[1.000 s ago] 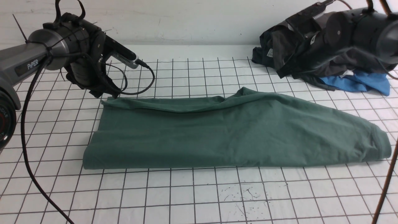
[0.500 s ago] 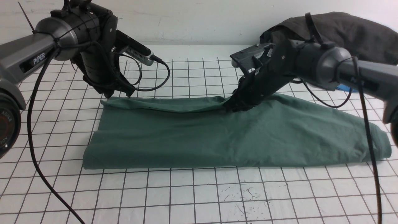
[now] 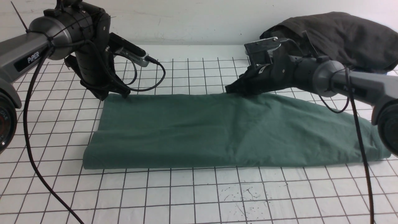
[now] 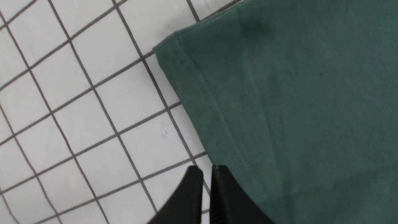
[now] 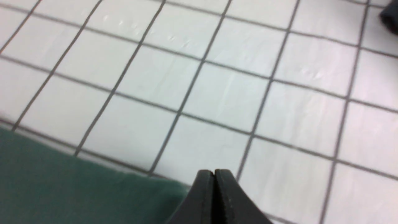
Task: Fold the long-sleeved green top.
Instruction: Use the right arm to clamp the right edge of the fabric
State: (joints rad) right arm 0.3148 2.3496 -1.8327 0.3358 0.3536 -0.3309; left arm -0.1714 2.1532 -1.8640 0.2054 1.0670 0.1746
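A top (image 3: 217,130) lies left to right across the middle of a table (image 3: 199,199). The left gripper (image 3: 124,94) is at its far left corner and the right gripper (image 3: 228,90) at its far edge, right of centre. A clothes heap (image 3: 342,34) lies behind, far right.

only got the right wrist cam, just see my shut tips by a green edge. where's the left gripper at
observer: the left gripper is shut too, tips at the hem by the far left corner of the green long-sleeved top. No cloth is pinched.
operator: ok and how does the whole top lie
observer: in the front view it is one long flat band across the table, tapering toward the robot's right.
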